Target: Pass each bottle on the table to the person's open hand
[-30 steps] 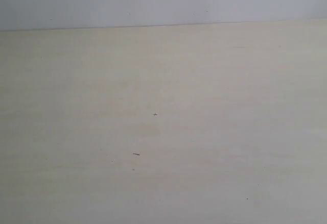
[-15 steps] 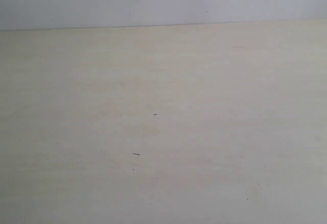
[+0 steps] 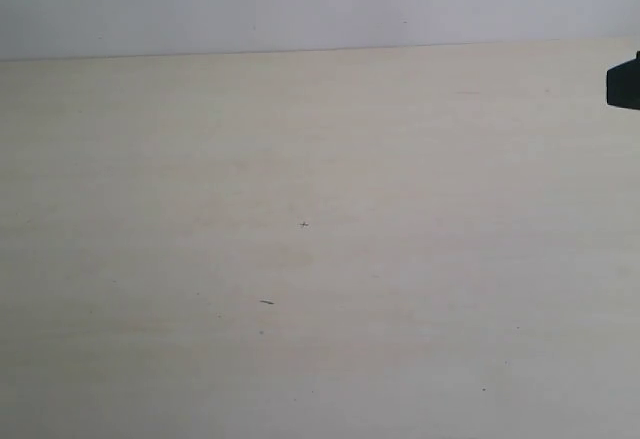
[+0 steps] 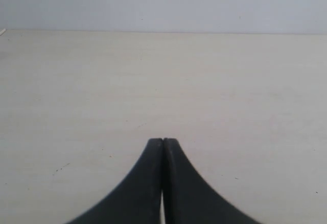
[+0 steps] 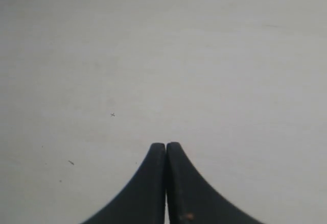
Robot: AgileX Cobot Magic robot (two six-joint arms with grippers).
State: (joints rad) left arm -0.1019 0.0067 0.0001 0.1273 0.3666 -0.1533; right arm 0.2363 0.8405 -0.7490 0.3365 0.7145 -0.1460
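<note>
Bottles are being shown in no view, nor is the person's open hand, so the nearer arm cannot be judged. The left tool [image 4: 163, 141] and right tool [image 5: 166, 144] are both being held pressed together over the counter [image 3: 300, 159].

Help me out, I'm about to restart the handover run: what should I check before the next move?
1. Left claw open for a grasp: not ok, shut and empty.
2. Right claw open: not ok, shut and empty.
3. Bottle in view on the table: not ok, none shows.
4. Person's open hand in view: not ok, none shows.
5. Dark shape at the exterior view's right edge identified: cannot tell.
</note>
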